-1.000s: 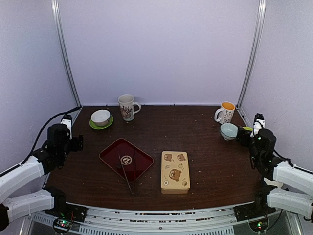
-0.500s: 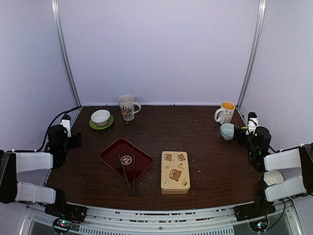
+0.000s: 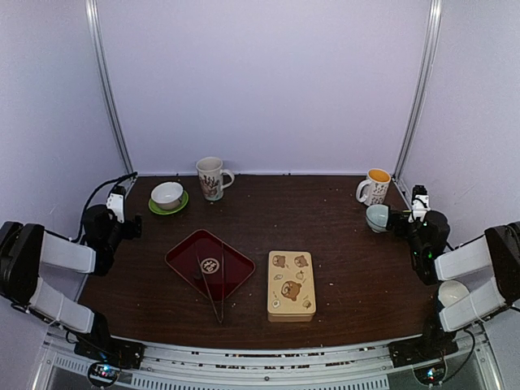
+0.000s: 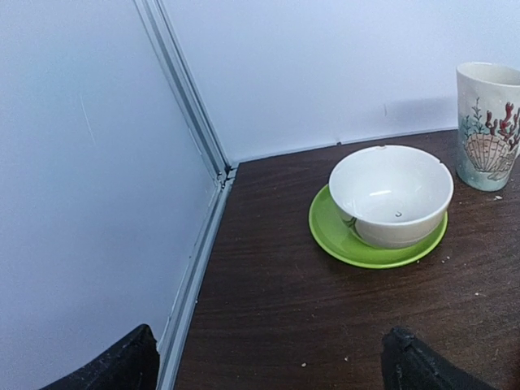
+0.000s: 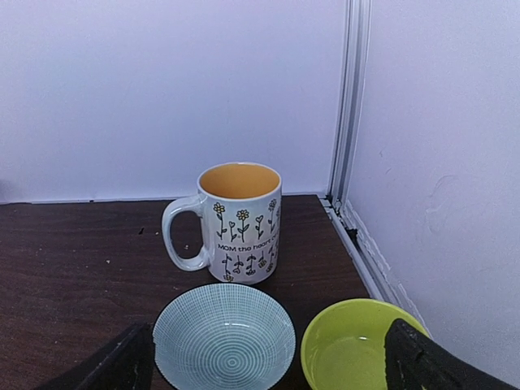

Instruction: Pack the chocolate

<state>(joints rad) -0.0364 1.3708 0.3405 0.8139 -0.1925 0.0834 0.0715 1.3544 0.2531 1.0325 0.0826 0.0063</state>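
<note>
Chocolate pieces cannot be picked out in any view. The tan tin (image 3: 291, 284), lid on and printed with bears, lies at 5 o'clock from the table's centre.

Only the overhead view takes in that tin, the red tray (image 3: 188, 258) at 7 o'clock and the metal tongs (image 3: 214, 294) lying across the tray's near corner. The left wrist view alone shows the white bowl (image 4: 390, 195) up close, seated on its green saucer (image 4: 327, 234), with the shell-printed mug (image 4: 490, 126) near it at 3 o'clock. The right wrist view alone reveals a yellow-green bowl (image 5: 357, 351) just beside the ribbed blue bowl (image 5: 223, 337), with the flower mug (image 5: 241, 221), orange inside, behind them.

The table (image 3: 357, 252) is dark brown wood flecked with pale crumbs. Pale lilac walls close it in, with aluminium rails in the far corners.

The left gripper (image 4: 268, 370), at the table's 10 o'clock edge, is spread wide and grasps nothing. The right gripper (image 5: 272, 366), at 2 o'clock, is equally released and empty, its fingertips framing the blue bowl.
</note>
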